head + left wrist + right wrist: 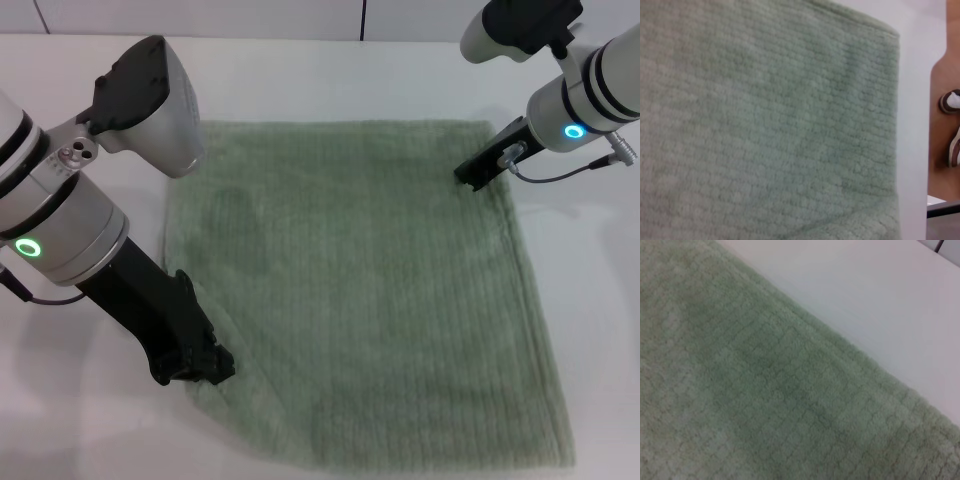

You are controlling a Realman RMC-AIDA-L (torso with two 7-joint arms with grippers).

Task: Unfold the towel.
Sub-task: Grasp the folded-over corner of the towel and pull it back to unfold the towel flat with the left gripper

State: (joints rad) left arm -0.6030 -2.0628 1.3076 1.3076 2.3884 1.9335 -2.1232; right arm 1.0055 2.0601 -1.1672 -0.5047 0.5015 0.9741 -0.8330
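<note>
L gripper is raised a little at the near-left corner of the towel, tips down at the cloth edge. Its dark fingers look close together and the cloth bunches up a bit right at them, but whether they pinch the hem: can't tell. Towel spreads away from these jaws toward the far side and toward the R arm. A soft fold line runs along the left edge just beyond the tips. L arm comes in steep from the robot's left side.

Towel lies open and mostly flat on the white table, roughly square, ribbed stripes running near-to-far. Near edge reaches the bottom of the head view. L wrist view is filled w/ green terry, one hemmed edge visible w/ a strip of white table beside it; beyond the table edge, brown floor and a pair of shoes.

R gripper is at the far-right corner of the towel, tips touching or just over the cloth near the right hem. Jaw state: can't tell, fingers seen only as one dark block. From these jaws the towel runs back toward the robot and across to the L gripper; the two grippers sit on diagonally opposite corners, well apart. R wrist view shows towel w/ a hemmed edge crossing diagonally, bare table just beside it.
</note>
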